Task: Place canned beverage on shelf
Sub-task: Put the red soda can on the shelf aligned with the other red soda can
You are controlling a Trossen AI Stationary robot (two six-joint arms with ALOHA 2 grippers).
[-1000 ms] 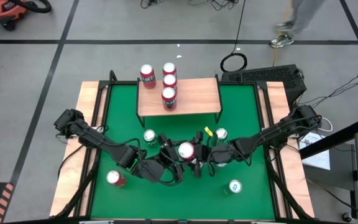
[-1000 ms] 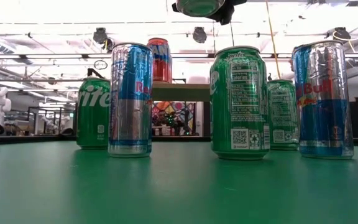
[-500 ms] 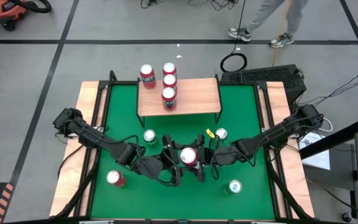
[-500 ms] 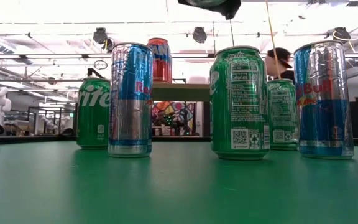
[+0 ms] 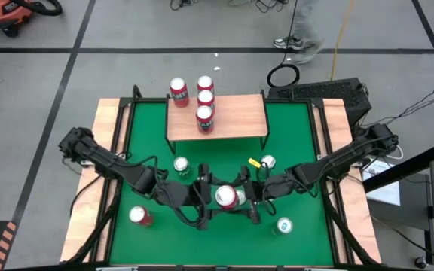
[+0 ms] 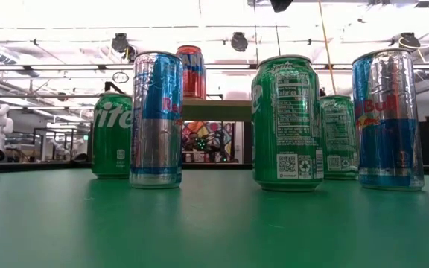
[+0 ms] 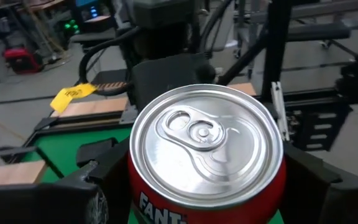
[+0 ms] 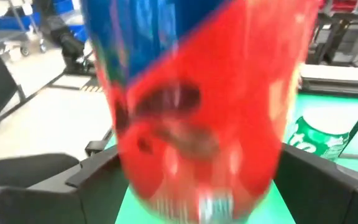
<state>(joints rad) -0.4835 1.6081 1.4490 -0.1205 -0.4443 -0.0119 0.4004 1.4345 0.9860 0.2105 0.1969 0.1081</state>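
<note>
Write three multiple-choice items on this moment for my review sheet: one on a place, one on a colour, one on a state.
1. Where is the Fanta can?
A) on the shelf
B) between the left gripper and the right gripper, over the green table
C) on the floor

2. What colour is its body?
A) blue
B) green
C) red

3. How is its top?
A) sealed, tab flat
B) opened
C) crushed

Key: 1 B, the high view shows it between both grippers. 2 C, the left wrist view shows red below the silver rim. 3 A, the tab lies flat over a closed mouth.
</note>
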